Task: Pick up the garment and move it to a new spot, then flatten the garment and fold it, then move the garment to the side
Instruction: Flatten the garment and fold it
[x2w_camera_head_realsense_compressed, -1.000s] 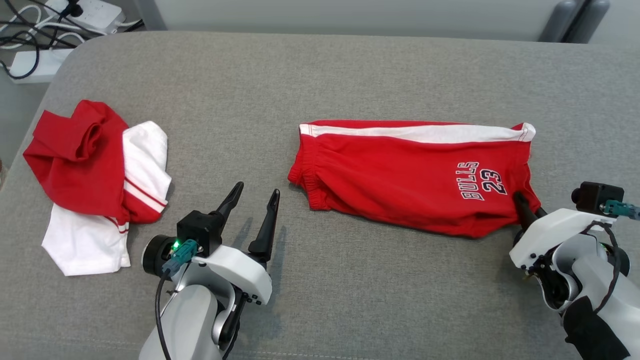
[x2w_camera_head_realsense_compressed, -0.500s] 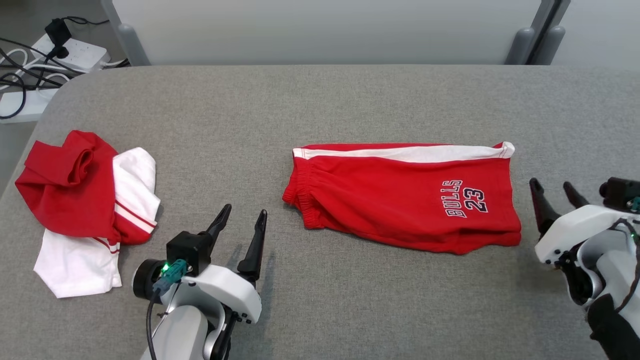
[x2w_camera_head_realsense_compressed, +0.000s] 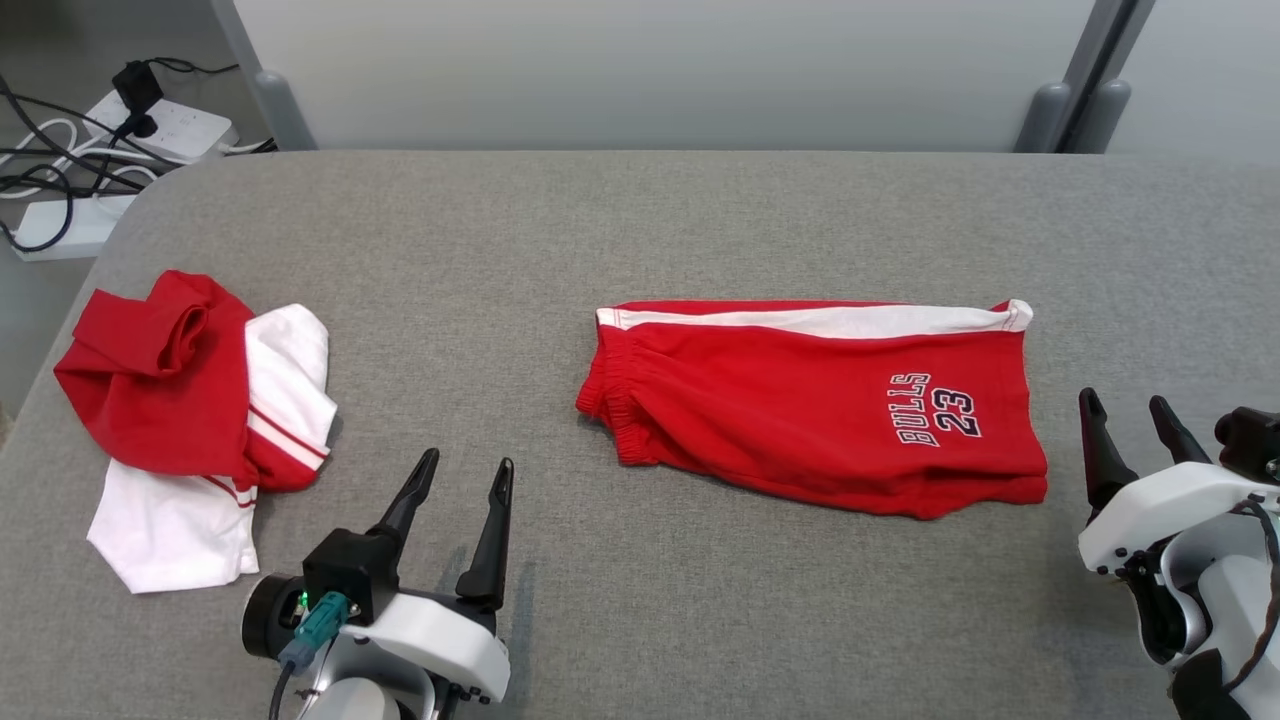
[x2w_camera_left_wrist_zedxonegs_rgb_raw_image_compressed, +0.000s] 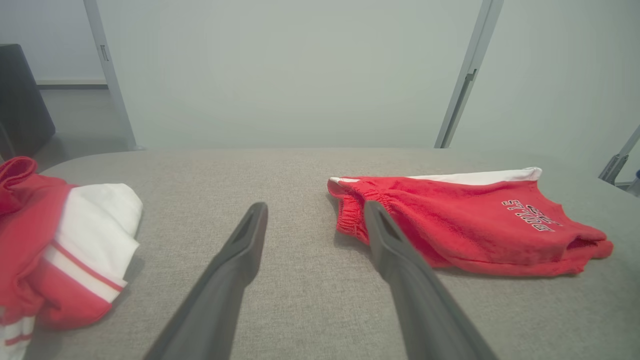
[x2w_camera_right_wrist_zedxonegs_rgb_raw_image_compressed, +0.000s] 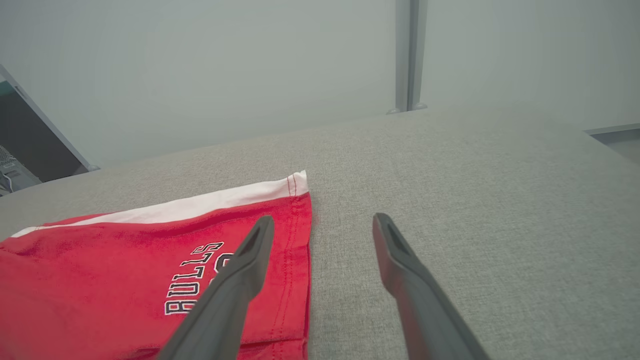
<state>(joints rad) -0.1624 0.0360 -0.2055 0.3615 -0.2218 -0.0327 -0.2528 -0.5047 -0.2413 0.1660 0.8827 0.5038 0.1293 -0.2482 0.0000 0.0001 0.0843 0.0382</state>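
1. The right gripper (x2w_camera_head_realsense_compressed: 1121, 400) has let go of the folded red cotton shorts with a white side stripe and "BULLS 23" print (x2w_camera_head_realsense_compressed: 800, 420); a second ago it pinched their near right corner; now its jaws stand wide apart and empty, just beside that hem.
2. The shorts lie flat, a little right of the middle of the grey fabric tabletop (x2w_camera_head_realsense_compressed: 640, 220).
3. The left gripper (x2w_camera_head_realsense_compressed: 468, 460) stays open-jawed and empty, well apart from them.
4. The fold looks finished; shifting the shorts aside likely remains.
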